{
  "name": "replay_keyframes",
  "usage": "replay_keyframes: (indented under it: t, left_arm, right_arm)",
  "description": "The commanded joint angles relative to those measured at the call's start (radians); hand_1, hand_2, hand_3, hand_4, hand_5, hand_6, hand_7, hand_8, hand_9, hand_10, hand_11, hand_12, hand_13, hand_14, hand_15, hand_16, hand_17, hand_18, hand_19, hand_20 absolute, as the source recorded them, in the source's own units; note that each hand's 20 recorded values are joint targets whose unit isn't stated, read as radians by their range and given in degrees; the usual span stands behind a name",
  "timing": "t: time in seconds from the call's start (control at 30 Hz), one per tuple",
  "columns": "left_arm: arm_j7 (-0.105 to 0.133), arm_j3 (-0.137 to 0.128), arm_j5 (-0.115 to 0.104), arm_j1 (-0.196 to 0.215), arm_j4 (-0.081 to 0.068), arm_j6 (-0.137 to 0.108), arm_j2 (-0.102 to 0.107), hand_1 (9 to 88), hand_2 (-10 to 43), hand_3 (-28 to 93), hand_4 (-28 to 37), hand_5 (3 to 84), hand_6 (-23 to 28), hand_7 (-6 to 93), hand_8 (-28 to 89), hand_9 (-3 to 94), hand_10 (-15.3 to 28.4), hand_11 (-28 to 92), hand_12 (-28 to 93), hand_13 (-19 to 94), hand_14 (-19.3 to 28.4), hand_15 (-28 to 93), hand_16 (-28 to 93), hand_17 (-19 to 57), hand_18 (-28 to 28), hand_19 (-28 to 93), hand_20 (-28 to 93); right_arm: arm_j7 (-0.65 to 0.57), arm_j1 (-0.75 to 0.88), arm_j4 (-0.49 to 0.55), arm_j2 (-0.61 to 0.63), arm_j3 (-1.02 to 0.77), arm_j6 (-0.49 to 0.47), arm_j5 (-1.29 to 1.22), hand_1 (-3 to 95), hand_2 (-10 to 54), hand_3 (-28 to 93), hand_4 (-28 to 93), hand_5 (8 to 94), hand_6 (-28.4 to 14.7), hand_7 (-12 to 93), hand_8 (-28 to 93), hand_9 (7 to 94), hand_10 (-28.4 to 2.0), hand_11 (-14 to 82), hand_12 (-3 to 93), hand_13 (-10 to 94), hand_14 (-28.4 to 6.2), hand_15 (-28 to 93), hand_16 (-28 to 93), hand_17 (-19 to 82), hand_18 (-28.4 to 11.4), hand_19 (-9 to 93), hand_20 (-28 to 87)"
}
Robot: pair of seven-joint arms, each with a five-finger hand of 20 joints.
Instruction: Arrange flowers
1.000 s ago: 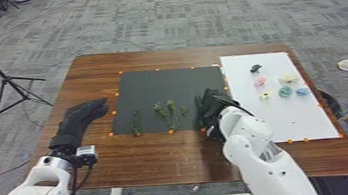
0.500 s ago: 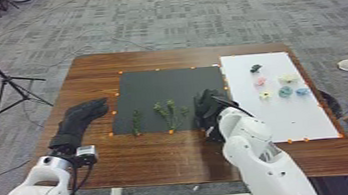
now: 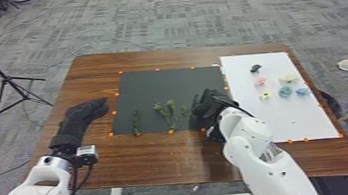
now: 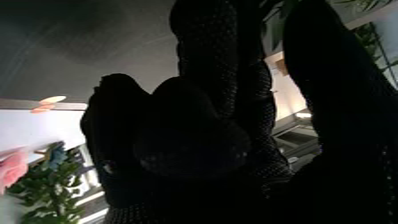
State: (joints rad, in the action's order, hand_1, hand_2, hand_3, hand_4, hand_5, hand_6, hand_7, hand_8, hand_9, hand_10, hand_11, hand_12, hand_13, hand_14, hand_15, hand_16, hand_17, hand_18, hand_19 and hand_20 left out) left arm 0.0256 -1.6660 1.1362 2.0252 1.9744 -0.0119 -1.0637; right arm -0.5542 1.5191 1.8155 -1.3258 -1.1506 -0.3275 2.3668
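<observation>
My left hand is held open above the table, left of the black mat. At the mat's lower right, my right hand is closed round a green sprig beside its fingertips. In the right wrist view, leaves show between the thumb and the long fingers of this hand; other fingers are curled in. A leafy stem lies mid-mat, and a thin stem lies to its left. The white sheet holds pink, cream, yellow and blue flowers.
A small dark object lies near the top of the white sheet. Orange markers edge the mat and sheet. Beyond the table's left edge stands a black tripod. A chair is at the right, by the wooden table.
My right hand has shifted slightly left over the mat's edge. The sprig beside it has changed its slant towards the hand. My left hand has not moved.
</observation>
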Motion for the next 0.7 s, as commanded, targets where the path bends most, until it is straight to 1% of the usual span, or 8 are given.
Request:
replay_keyframes:
  t: [0.03, 0.3, 0.37, 0.4, 0.5, 0.53, 0.6, 0.7]
  left_arm:
    - [-0.002, 0.001, 0.002, 0.0, 0.005, 0.008, -0.002, 20.9, 1.0, 67, -25.3, 46.2, 4.9, 14.0, -7, 47.3, 14.4, 19, 11, 34, 18.7, 18, 1, -0.2, 13.9, 7, 15]
    - [-0.001, -0.001, 0.002, 0.003, 0.007, 0.01, -0.004, 20.9, 0.9, 67, -25.2, 46.2, 4.8, 14.0, -7, 47.2, 14.3, 19, 11, 34, 18.6, 18, 1, -0.2, 13.9, 7, 15]
    - [0.0, -0.002, 0.002, 0.005, 0.007, 0.007, -0.004, 20.9, 0.9, 67, -25.3, 46.2, 4.8, 14.0, -7, 47.3, 14.3, 19, 11, 34, 18.6, 18, 1, -0.2, 13.9, 7, 15]
    - [0.0, -0.002, 0.001, 0.004, 0.006, 0.007, -0.005, 20.9, 0.9, 67, -25.3, 46.2, 4.8, 14.0, -7, 47.3, 14.3, 19, 11, 34, 18.7, 18, 1, -0.2, 13.9, 7, 15]
    - [-0.003, -0.002, 0.002, 0.004, 0.006, 0.009, -0.004, 20.9, 1.0, 67, -25.3, 46.2, 4.8, 14.0, -7, 47.3, 14.3, 19, 11, 34, 18.7, 18, 1, -0.2, 13.9, 8, 15]
    - [-0.002, -0.002, 0.001, 0.004, 0.006, 0.008, -0.004, 20.9, 1.0, 67, -25.3, 46.2, 4.8, 14.1, -7, 47.2, 14.3, 19, 12, 34, 18.7, 18, 1, -0.2, 13.9, 8, 15]
    - [-0.002, -0.001, 0.001, 0.003, 0.005, 0.008, -0.005, 20.9, 0.9, 67, -25.3, 46.2, 4.8, 14.1, -7, 47.3, 14.3, 19, 11, 34, 18.7, 18, 1, -0.2, 13.9, 8, 15]
    - [-0.003, 0.002, 0.002, -0.002, 0.003, 0.012, -0.005, 20.9, 0.9, 67, -25.3, 46.2, 4.8, 14.1, -7, 47.3, 14.3, 19, 11, 34, 18.6, 18, 1, -0.2, 13.9, 8, 15]
  right_arm:
    - [0.001, -0.001, 0.014, 0.033, -0.002, 0.006, 0.003, 41.1, -9.5, 60, 0, 75.4, -2.9, 35, 24, 92.5, -12.1, 38.9, 26.9, 94, -0.3, 67, 23, 73, -10.1, 93, 58]
    - [0.023, 0.015, 0.114, 0.073, -0.007, 0.045, -0.034, 37.0, -9.5, 63, -1, 74.9, -3.7, 34, 23, 92.1, -12.1, 38.0, 26.9, 94, -0.5, 66, 23, 72, -10.4, 93, 58]
    - [0.075, 0.034, 0.138, 0.085, -0.019, 0.082, -0.077, 36.0, -9.5, 65, -1, 74.3, -3.7, 34, 22, 91.9, -12.2, 37.6, 26.9, 94, -0.6, 66, 23, 72, -10.4, 93, 58]
    - [0.136, 0.049, 0.142, 0.089, -0.035, 0.108, -0.139, 34.9, -8.8, 65, -1, 73.7, -3.9, 34, 21, 91.4, -12.4, 37.5, 27.1, 94, -0.8, 65, 24, 71, -10.5, 93, 58]
    - [0.207, 0.08, 0.158, 0.104, -0.044, 0.169, -0.36, 30.1, -0.6, 68, -3, 70.3, -4.4, 36, 10, 88.0, -12.7, 33.7, 26.1, 94, -1.5, 60, 28, 67, -13.0, 93, 58]
    - [0.245, 0.087, 0.153, 0.106, -0.045, 0.17, -0.386, 28.1, 2.4, 69, -2, 69.2, -4.6, 36, 4, 87.7, -12.9, 30.5, 25.2, 94, -1.8, 58, 29, 66, -13.6, 93, 58]
    - [0.28, 0.096, 0.148, 0.115, -0.035, 0.166, -0.393, 26.0, 6.1, 69, -2, 67.0, -5.1, 36, -3, 86.9, -13.4, 22.2, 21.7, 94, -2.2, 57, 29, 65, -14.8, 93, 57]
    - [0.286, 0.106, 0.145, 0.121, -0.03, 0.11, -0.402, 24.1, 8.4, 70, -2, 64.4, -5.4, 36, -5, 84.6, -14.1, 15.9, 17.9, 94, -2.5, 57, 28, 65, -15.1, 93, 57]
